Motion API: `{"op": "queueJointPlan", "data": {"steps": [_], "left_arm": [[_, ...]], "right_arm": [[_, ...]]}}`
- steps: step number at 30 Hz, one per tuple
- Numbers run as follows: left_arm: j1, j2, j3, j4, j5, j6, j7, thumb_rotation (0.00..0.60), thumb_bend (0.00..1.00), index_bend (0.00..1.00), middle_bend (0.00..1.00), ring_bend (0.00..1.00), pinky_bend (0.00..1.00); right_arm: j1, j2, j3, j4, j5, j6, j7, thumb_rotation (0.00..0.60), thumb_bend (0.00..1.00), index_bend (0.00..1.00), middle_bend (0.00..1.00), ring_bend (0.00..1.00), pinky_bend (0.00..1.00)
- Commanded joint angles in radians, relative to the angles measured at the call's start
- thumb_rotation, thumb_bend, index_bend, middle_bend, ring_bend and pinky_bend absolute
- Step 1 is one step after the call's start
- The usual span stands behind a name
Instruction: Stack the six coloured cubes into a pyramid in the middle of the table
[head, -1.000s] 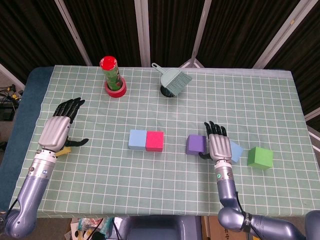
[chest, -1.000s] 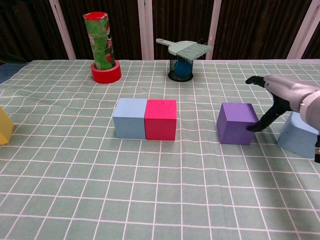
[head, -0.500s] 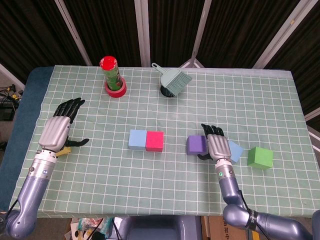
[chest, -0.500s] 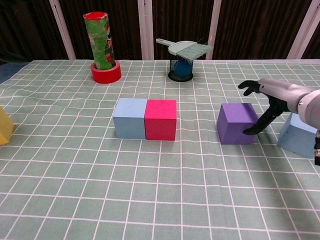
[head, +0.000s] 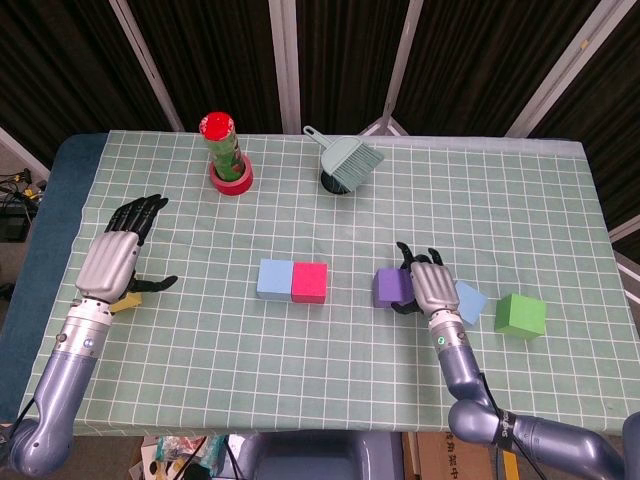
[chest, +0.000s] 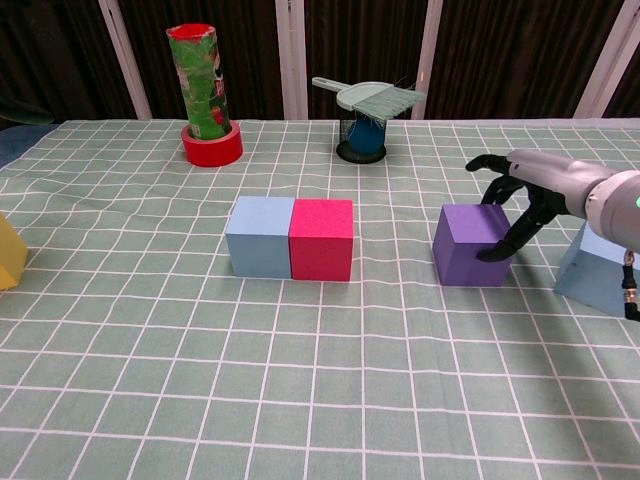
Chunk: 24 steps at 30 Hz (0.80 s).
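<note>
A light blue cube (head: 275, 279) and a pink cube (head: 309, 282) sit touching side by side near the table's middle. To their right stands a purple cube (head: 391, 288). My right hand (head: 430, 283) arches over its right side with fingers spread, and in the chest view the thumb (chest: 497, 252) is at the cube's (chest: 468, 245) front face. Just right of the hand lie a second light blue cube (head: 469, 300) and a green cube (head: 520, 315). At the left edge my left hand (head: 120, 255) hovers open above a mostly hidden yellow cube (head: 126, 302).
A green canister with a red cap (head: 222, 145) stands in a red tape roll (head: 231, 180) at the back left. A grey-green brush and dustpan (head: 349, 160) rest on a dark cup at the back centre. The checked cloth (head: 330, 360) covers the table.
My right hand has shifted left, and its fingers now reach behind the purple cube. The cubes and the left hand have not moved.
</note>
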Motion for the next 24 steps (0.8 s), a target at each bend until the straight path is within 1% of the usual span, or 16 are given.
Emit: {"op": "queueJointPlan", "data": {"steps": [1, 5, 13, 18, 24], "left_arm": [[0.000, -0.001, 0.000, 0.002, -0.001, -0.002, -0.001, 0.600, 0.04, 0.00, 0.04, 0.00, 0.00], [0.000, -0.001, 0.000, 0.004, -0.003, -0.007, -0.002, 0.600, 0.04, 0.00, 0.04, 0.00, 0.00], [0.001, -0.001, -0.003, 0.003, -0.003, -0.006, -0.002, 0.600, 0.04, 0.00, 0.04, 0.00, 0.00], [0.002, -0.002, -0.004, 0.004, -0.005, -0.008, -0.002, 0.600, 0.04, 0.00, 0.04, 0.00, 0.00], [0.001, -0.003, -0.004, 0.006, -0.009, -0.015, -0.004, 0.600, 0.04, 0.00, 0.04, 0.00, 0.00]], "right_arm": [[0.003, 0.000, -0.005, 0.004, -0.009, -0.003, 0.006, 0.600, 0.19, 0.00, 0.41, 0.26, 0.00], [0.008, 0.002, -0.014, 0.012, -0.032, -0.009, 0.027, 0.600, 0.19, 0.00, 0.44, 0.29, 0.00], [0.024, 0.000, -0.014, 0.020, -0.057, -0.019, 0.054, 0.600, 0.19, 0.00, 0.44, 0.29, 0.00], [0.043, -0.003, -0.007, 0.010, -0.050, -0.019, 0.051, 0.600, 0.19, 0.00, 0.44, 0.29, 0.00], [0.067, -0.021, -0.006, 0.003, -0.017, -0.006, 0.020, 0.600, 0.19, 0.00, 0.44, 0.29, 0.00]]}}
